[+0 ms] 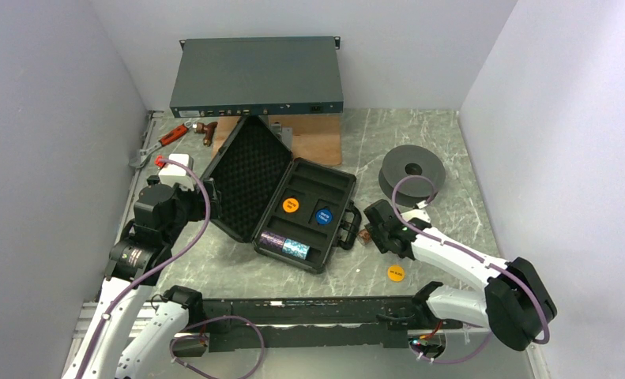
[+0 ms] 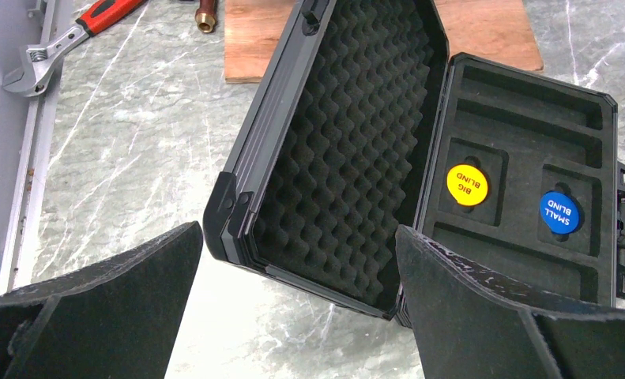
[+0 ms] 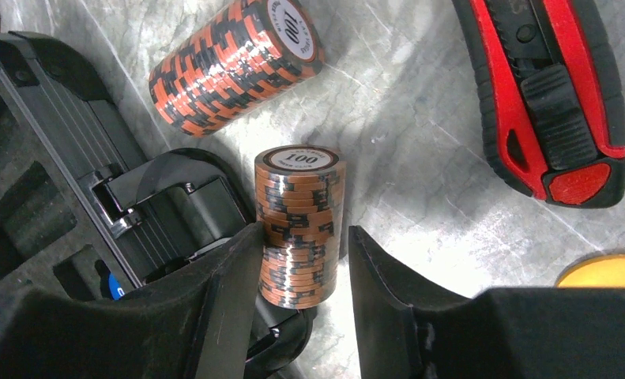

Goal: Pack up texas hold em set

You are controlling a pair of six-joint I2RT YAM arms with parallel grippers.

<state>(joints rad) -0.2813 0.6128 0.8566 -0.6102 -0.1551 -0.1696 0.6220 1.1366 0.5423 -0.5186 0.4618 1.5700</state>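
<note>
The black foam-lined case (image 1: 325, 189) lies open mid-table, its egg-crate lid (image 2: 348, 150) propped up. An orange disc (image 1: 291, 204) and a blue disc (image 1: 323, 215) sit in its pockets, and a purple and teal chip roll (image 1: 287, 243) lies in the front slot. A yellow disc (image 1: 395, 273) rests on the table. My right gripper (image 3: 303, 237) straddles a brown chip roll (image 3: 297, 205) lying beside the case handle (image 3: 175, 193); the left finger touches it and the right finger stands a sliver off. Another brown roll (image 3: 234, 63) lies on its side. My left gripper (image 2: 297, 237) hangs wide open before the lid's corner, holding nothing.
A big grey rack unit (image 1: 257, 79) stands at the back with a wooden board (image 1: 317, 138) before it. A dark spool (image 1: 412, 170) is at the right, a red-handled wrench (image 2: 64, 47) at the far left. A red-black tool (image 3: 554, 103) lies right of the rolls.
</note>
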